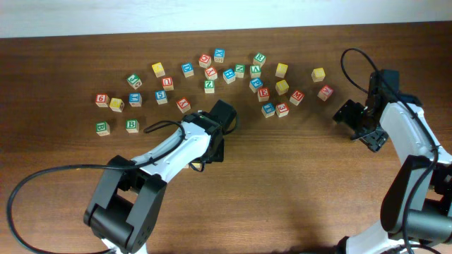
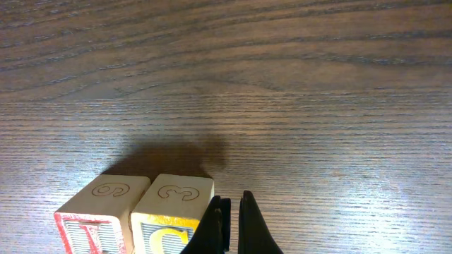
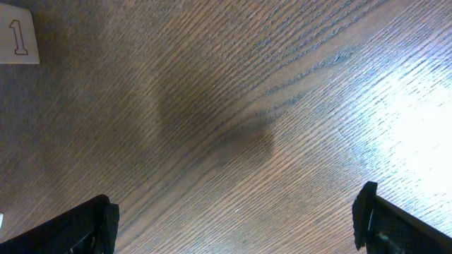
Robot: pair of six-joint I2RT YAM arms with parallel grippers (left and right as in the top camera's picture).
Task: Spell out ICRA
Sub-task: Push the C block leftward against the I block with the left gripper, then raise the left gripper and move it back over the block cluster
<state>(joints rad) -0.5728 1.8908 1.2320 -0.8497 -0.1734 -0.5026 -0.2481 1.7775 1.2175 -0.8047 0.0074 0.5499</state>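
Observation:
In the left wrist view a red-lettered I block (image 2: 99,215) and a yellow C block (image 2: 169,212) stand touching side by side on the wood, the I on the left. My left gripper (image 2: 234,226) is shut and empty, right beside the C block's right edge. In the overhead view the left gripper (image 1: 214,147) sits mid-table and the arm hides both blocks. My right gripper (image 1: 361,127) is open and empty over bare wood at the right; its fingers (image 3: 233,219) are spread wide apart.
Several loose letter blocks are scattered across the back of the table, among them a yellow one (image 1: 158,69), another yellow one (image 1: 318,74), a red one (image 1: 325,92) and a green one (image 1: 103,128). A block marked 1 (image 3: 18,35) lies near the right gripper.

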